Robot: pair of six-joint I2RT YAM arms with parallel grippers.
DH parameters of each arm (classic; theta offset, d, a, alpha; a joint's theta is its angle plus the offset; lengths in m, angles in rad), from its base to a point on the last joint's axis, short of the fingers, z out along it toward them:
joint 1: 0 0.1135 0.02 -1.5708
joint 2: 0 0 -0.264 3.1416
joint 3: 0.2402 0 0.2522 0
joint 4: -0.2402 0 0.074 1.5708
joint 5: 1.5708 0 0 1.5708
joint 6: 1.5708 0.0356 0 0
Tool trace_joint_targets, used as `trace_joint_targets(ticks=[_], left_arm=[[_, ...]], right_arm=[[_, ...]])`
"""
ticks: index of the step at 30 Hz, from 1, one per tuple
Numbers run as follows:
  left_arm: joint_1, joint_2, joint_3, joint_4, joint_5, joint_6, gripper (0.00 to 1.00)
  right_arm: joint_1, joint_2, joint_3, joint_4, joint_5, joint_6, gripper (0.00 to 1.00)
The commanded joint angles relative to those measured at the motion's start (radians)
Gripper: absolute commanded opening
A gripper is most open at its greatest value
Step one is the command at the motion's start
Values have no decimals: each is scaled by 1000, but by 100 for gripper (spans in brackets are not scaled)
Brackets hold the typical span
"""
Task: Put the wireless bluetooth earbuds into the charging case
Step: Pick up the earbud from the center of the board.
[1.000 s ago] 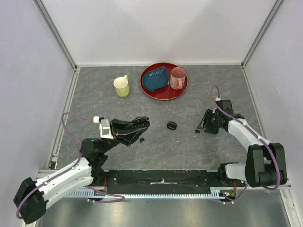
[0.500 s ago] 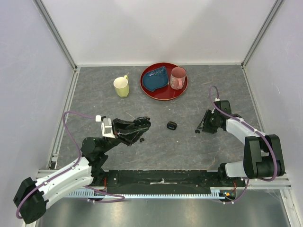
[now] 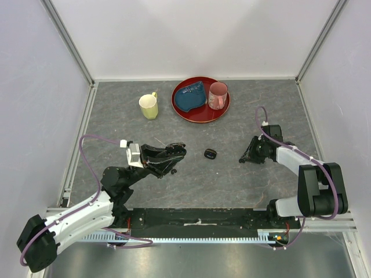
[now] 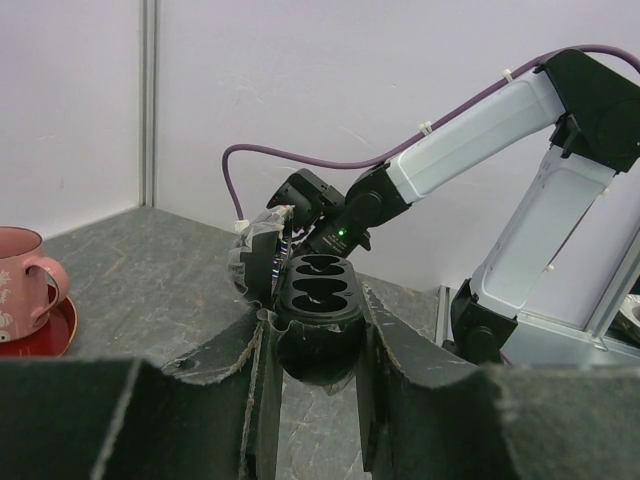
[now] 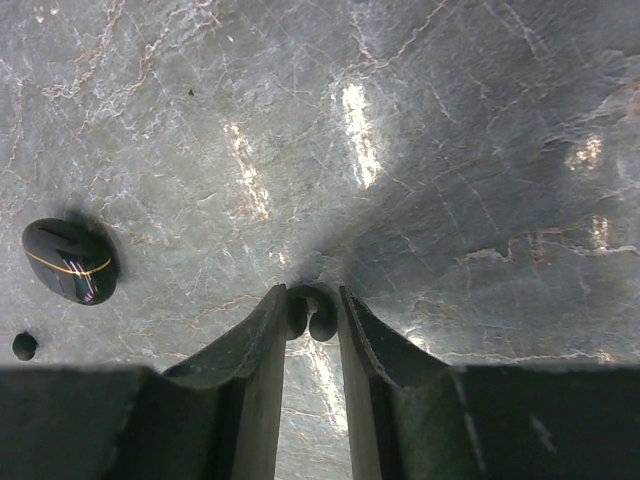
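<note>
The left gripper (image 4: 315,328) is clamped on the open charging case (image 4: 320,292), a glossy black oval shell wedged between its two matte fingers. The lid is swung back beyond the tips, and two smooth moulded wells face up, apparently empty. Beyond its tips, between the two arms, a second case (image 3: 210,153) lies shut on the mottled grey stone-look table (image 3: 232,179), polished, with a thin gold seam. The right gripper (image 5: 311,305) is down at the tabletop, its tapered fingers parted around one earbud (image 5: 320,318), a tiny, shiny, curled black piece between the very tips. A loose earbud (image 5: 24,346) lies off to its left. The fingers have still to close on the slick, rounded piece, and it probably wants a slow, straight lift. The stem should be lined up with a well before pressing in.
</note>
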Motion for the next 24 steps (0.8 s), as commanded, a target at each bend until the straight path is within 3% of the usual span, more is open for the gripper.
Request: trace_joint_targets(ticks=[1,12,24], left_arm=[[-5,3,40,26,1,7,2],[-5,16,44,26,1,-2,2],[-5,18,40,24,-2,-10,2]], right_arm=[[-3,0,-35,21,-19,-12,34],[-3,-30,-64,24,-31,-3,27],[-3,-43,-72,27,-51,-14,27]])
